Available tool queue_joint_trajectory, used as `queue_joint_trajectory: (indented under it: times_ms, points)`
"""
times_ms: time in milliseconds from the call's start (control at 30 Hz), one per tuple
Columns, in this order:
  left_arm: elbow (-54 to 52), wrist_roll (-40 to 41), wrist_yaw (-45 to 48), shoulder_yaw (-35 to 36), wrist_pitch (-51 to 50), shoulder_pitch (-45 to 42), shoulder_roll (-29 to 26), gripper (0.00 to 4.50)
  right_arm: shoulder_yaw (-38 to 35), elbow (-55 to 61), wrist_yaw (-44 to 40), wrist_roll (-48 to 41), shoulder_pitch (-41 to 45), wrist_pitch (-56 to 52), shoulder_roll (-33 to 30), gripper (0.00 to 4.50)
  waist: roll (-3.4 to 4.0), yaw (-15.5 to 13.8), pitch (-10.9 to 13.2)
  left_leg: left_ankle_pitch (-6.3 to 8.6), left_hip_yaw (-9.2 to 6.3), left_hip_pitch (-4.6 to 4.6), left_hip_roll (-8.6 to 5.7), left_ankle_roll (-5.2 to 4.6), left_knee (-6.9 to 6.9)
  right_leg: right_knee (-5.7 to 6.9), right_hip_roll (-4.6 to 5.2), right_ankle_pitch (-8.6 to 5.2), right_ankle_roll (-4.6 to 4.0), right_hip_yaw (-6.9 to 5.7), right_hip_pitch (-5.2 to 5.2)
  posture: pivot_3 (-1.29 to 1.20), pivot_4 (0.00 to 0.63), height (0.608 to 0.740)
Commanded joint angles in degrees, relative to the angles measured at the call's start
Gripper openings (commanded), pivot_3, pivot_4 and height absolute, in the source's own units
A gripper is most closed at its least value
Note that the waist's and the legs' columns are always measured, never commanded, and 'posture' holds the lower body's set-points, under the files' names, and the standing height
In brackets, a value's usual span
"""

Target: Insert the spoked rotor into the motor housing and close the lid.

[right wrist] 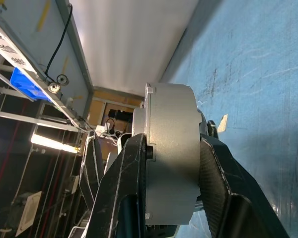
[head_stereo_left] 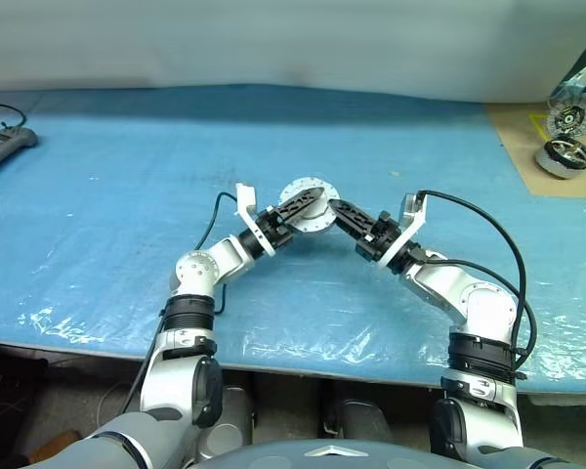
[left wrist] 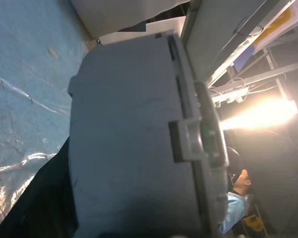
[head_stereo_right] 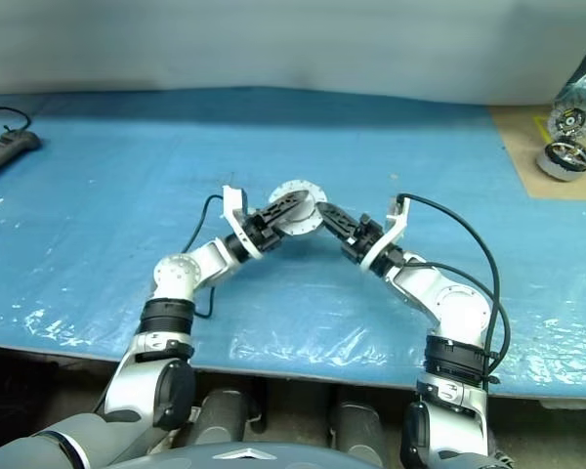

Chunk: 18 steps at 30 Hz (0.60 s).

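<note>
Above the blue plastic-covered table (head_stereo_left: pixel 127 195), the right gripper (head_stereo_left: pixel 340 212) is clamped across the rim of a silver round metal drum with a flanged face (right wrist: pixel 171 148). It holds the drum edge-on and clear of the table, probably so the other arm can work on it. The left gripper (head_stereo_left: pixel 301 207) stands wide at the drum's face; I cannot tell whether it touches. The spoked rotor (head_stereo_left: pixel 565 156), dark-rimmed with a shiny silver shell, sits well apart on a tan board (head_stereo_left: pixel 527 147) at the far right corner, so the insertion looks not yet done.
</note>
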<state>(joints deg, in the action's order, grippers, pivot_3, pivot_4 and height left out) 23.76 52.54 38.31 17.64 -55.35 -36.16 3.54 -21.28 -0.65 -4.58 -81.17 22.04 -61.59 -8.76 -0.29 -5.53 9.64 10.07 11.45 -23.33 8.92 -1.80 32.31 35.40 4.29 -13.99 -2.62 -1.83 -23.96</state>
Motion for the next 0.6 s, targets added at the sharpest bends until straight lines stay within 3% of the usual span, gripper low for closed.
queue_joint_trajectory:
  times_ms: [33, 200, 400, 600]
  points:
    - [-0.99, 0.34, -3.13, 1.36, 3.21, -0.57, 1.49, 4.11, -0.12, 1.52, -0.61, -2.87, 1.66, 0.96, -0.03, 1.07, 0.0, -0.02, 0.0, 0.0, -0.01, 0.0, 0.0, 0.0, 0.0, 0.0, 0.0, 0.0, 0.0, 0.0, 0.0, 0.0, 0.15, 0.74]
    - [-1.79, -0.21, -6.83, 0.4, 2.67, -0.67, 2.0, 2.66, 0.04, 1.27, -0.28, -2.59, 1.55, 1.19, -0.11, 1.07, -0.01, -0.04, 0.01, 0.0, -0.02, -0.04, -0.01, 0.0, 0.03, 0.0, 0.0, 0.02, 0.04, 0.0, 0.0, 0.0, 0.15, 0.74]
    - [-4.09, 2.71, -7.0, 1.3, 1.84, 0.99, 1.34, 2.63, 0.29, 0.84, 0.23, -1.49, 1.98, 1.98, -0.26, 1.07, -0.02, 0.03, 0.02, 0.0, -0.02, -0.02, -0.01, 0.0, 0.04, 0.02, 0.0, 0.03, 0.05, 0.0, 0.0, 0.0, 0.15, 0.74]
    - [-3.46, 1.9, -8.28, 0.36, 1.74, 0.04, 0.07, 2.63, 3.38, -0.22, 2.96, 9.05, 3.06, 7.18, -0.19, 1.07, -0.03, 0.1, 0.02, 0.01, -0.04, -0.02, -0.01, 0.02, 0.08, 0.02, 0.0, 0.04, 0.06, 0.01, 0.0, 0.0, 0.15, 0.74]
